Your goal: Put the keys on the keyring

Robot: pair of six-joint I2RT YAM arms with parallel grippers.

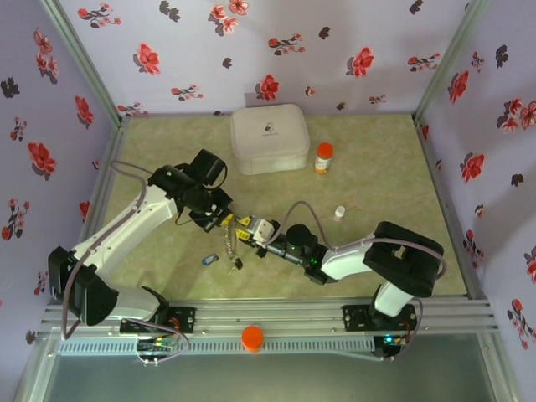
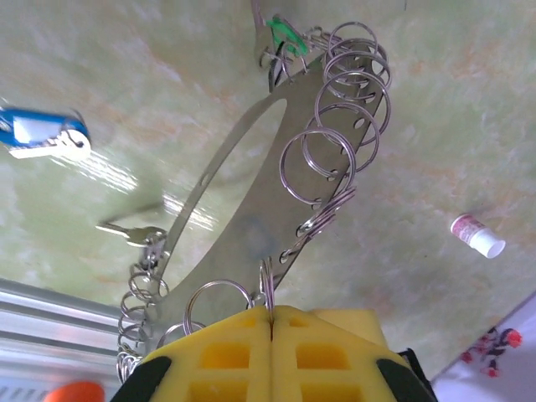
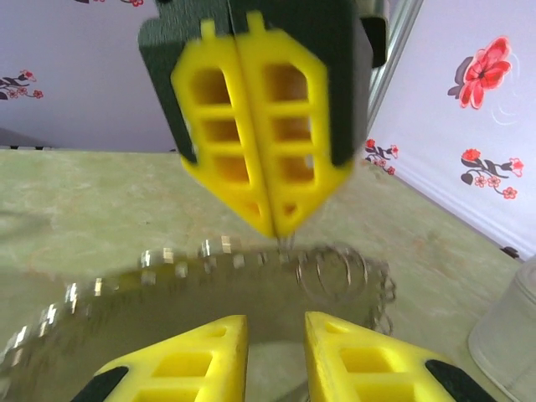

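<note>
The keyring (image 2: 243, 226) is a flat grey metal loop fringed with several small split rings, hanging just above the table. My left gripper (image 2: 271, 310) is shut on one of those split rings near its close end. A green-tagged key (image 2: 287, 35) sits at the loop's far end and a bare metal key (image 2: 126, 229) hangs on its left side. A blue-headed key (image 2: 38, 134) lies loose on the table, with a black one (image 1: 238, 264) hanging from the keyring near it. My right gripper (image 3: 276, 322) stands open just short of the keyring's band (image 3: 167, 289), facing the left gripper's fingers (image 3: 272, 126). Both grippers meet mid-table (image 1: 224, 222) (image 1: 249, 229).
A white square case (image 1: 270, 138) stands at the back, with an orange-capped pill bottle (image 1: 323, 157) to its right. A small white cap-like piece (image 1: 339, 213) (image 2: 477, 235) lies behind the right arm. Flowered walls close in three sides; a metal rail (image 1: 276, 322) runs along the front.
</note>
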